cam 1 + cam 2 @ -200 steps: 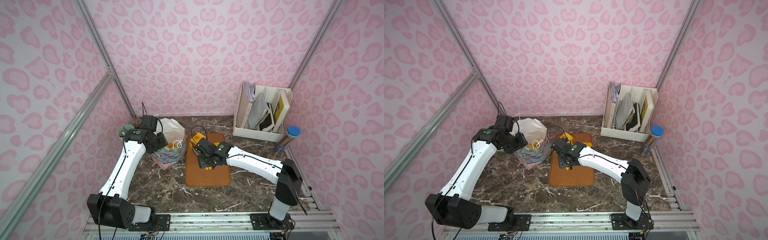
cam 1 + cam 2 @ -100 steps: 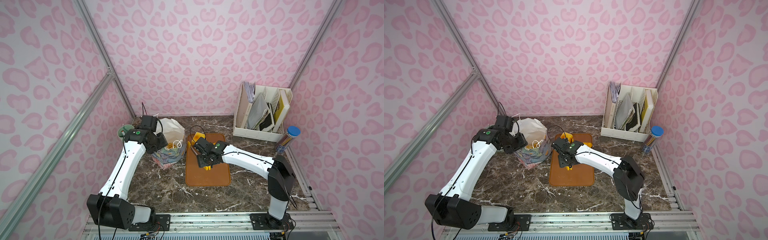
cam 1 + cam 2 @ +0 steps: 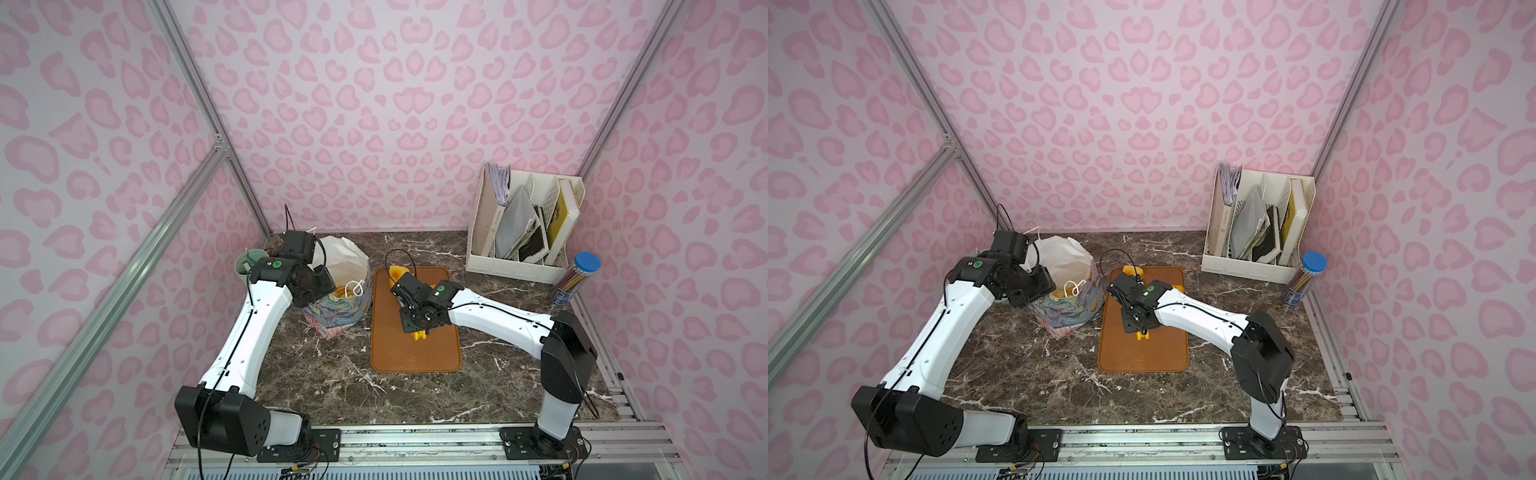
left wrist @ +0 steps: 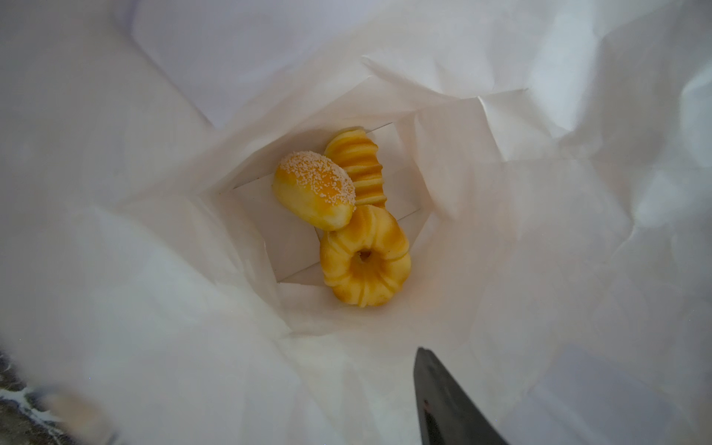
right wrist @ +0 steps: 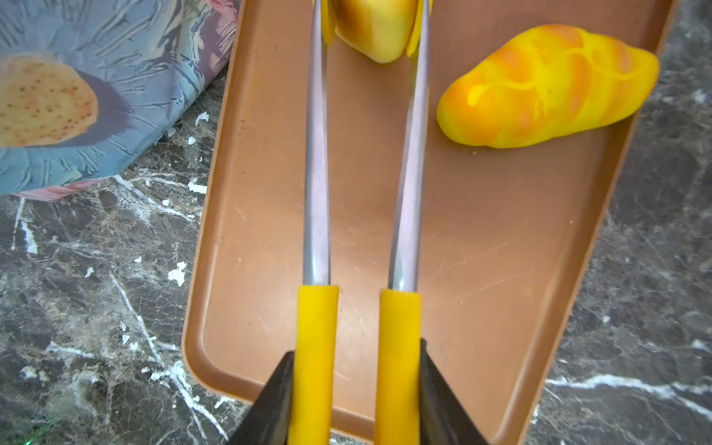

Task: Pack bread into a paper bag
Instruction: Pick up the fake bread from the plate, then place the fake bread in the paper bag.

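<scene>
Over the far end of the tray [image 5: 501,250], pinches the square loaf [image 5: 375,31] between yellow tongs [image 5: 400,327] squeezed by the clamped right gripper [image 5: 356,404]; risks the glossy loaf slipping free before reaching the paper bag [image 3: 340,307]. Shows one finger [image 4: 443,397] of the left gripper [image 3: 318,286] inside the bag mouth, spread or closed unclear; risks a sagging rim blocking entry.

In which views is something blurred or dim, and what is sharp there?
Left wrist view: dim, bluish light inside the paper bag; its near walls are blurred, the ring-shaped bun at the bottom is sharp. Right wrist view: bright, the croissant and tongs sharp, the square loaf cut by the frame edge. In both top views: even light, no strong shadows.
</scene>
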Controlling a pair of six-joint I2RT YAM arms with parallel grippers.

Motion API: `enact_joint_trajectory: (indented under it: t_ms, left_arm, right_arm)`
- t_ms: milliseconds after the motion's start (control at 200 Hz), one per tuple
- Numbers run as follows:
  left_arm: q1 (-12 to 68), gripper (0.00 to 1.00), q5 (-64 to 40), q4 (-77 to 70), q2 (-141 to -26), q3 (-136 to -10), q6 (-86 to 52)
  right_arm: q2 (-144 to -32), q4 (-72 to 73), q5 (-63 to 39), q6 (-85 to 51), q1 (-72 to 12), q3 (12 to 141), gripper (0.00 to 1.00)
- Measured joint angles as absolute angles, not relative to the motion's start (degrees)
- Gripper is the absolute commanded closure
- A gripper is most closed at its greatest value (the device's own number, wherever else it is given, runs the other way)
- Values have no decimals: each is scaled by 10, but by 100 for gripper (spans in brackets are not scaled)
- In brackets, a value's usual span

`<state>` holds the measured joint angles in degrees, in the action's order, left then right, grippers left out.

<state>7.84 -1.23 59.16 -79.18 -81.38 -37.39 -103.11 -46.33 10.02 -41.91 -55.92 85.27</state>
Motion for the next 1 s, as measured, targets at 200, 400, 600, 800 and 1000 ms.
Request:
enact_joint_trajectory:
  t_ms: [200,400,600,800,1000]
  left_arm:
    - [78,41,-17,591,-792,-814,-374]
    - [79,41,-22,590,-792,-814,-374]
    - [79,41,-24,588,-790,-809,-374]
    - [79,41,-25,588,-790,-807,-374]
    - [79,41,-25,588,-790,-807,-374]
  right_arm:
    - [-980,-520,115,-441,-588,872,58]
    - [-947,-578,148,-456,-604,963,57]
    - [-925,-606,165,-451,-608,1034,60]
    - [-939,-618,176,-440,-626,1115,61]
    - [-987,-637,177,-425,-657,1213,62]
